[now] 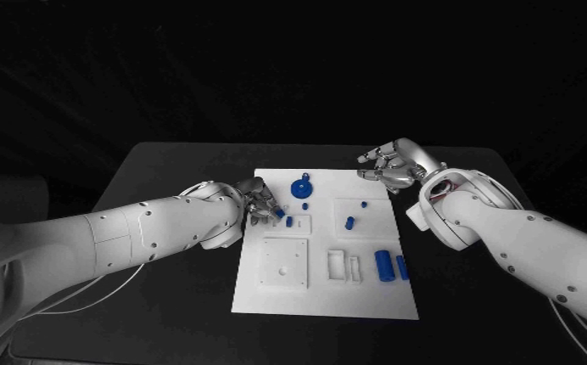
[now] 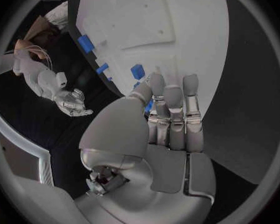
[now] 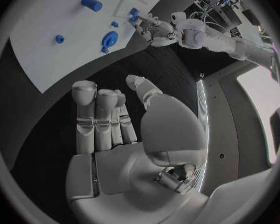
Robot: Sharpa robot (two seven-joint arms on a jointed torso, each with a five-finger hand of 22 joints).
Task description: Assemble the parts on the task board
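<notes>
Resting at the task board (image 1: 321, 297) nine-o'clock edge, left hand (image 1: 257, 204) pinches a small blue part (image 2: 149, 106), confirmed by wrist view. Right hand (image 1: 398, 165) hovers at two o'clock, fingers apart, empty.

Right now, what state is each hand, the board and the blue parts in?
Left hand: at the board's left edge, fingers closed around a small blue part.
Right hand: above the board's far right corner, fingers apart, holding nothing.
White board: flat on the table.
Round blue part: lying on the board, loose.
Blue cylinder: lying on its side, loose.
</notes>
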